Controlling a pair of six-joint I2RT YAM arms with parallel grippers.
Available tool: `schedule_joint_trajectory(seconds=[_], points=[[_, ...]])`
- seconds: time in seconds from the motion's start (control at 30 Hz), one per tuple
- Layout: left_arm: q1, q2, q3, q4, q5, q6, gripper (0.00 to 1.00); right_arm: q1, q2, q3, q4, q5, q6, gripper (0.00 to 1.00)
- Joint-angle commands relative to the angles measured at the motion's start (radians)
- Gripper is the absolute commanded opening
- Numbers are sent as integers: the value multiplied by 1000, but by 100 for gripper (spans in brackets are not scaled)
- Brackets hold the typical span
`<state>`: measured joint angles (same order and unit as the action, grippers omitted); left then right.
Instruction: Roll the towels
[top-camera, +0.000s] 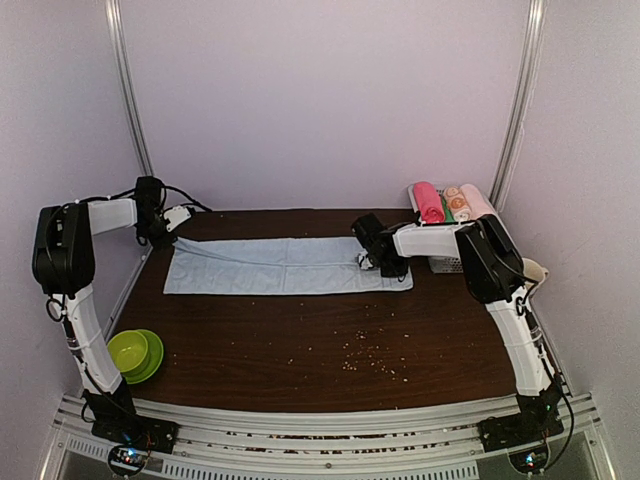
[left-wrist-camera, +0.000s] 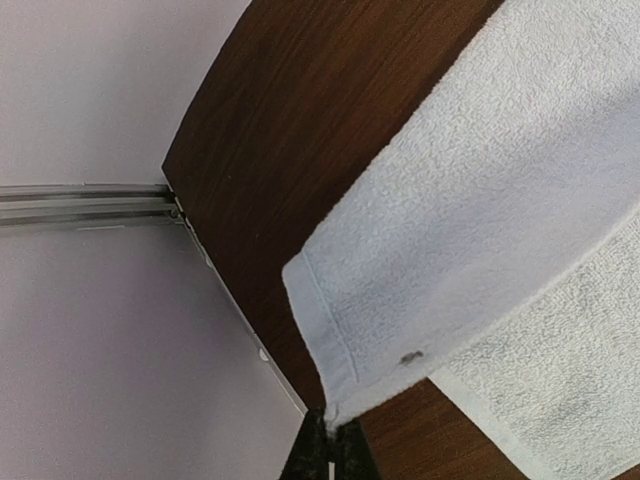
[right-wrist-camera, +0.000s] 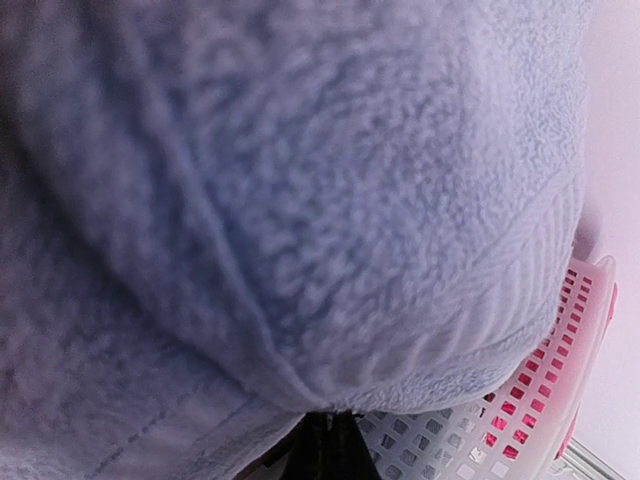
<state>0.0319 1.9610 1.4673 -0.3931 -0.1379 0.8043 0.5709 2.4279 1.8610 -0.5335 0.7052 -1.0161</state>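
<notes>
Right gripper (top-camera: 372, 262) pinched shut on the right end of the light blue towel (top-camera: 285, 266). Fingertips almost buried in the right wrist view under a blurred bulge of terry, only a dark sliver showing. Left gripper (left-wrist-camera: 328, 445) likewise closed, on the towel's far left corner. Rest of the cloth spread lengthwise across the far half of the table (top-camera: 300, 340). Left arm folded high at the elbow; right forearm stretched leftward, low over the cloth. Beyond it a white basket (top-camera: 447, 265), half hidden, with the magenta towel (top-camera: 428, 201) rolled inside.
</notes>
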Motion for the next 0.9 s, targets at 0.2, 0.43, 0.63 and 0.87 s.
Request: schedule_joint_trajectory(seconds=[0.2, 0.43, 0.63, 0.87], points=[[8, -17, 24, -13, 9, -14, 0, 2, -87, 38, -99, -74, 91, 0], [8, -55, 22, -28, 38, -8, 0, 0, -154, 44, -189, -143, 134, 0], [8, -81, 2, -46, 52, 17, 0, -7, -164, 78, -267, -182, 180, 0], [7, -81, -16, -52, 52, -8, 0, -32, -71, 416, -491, -359, 620, 58]])
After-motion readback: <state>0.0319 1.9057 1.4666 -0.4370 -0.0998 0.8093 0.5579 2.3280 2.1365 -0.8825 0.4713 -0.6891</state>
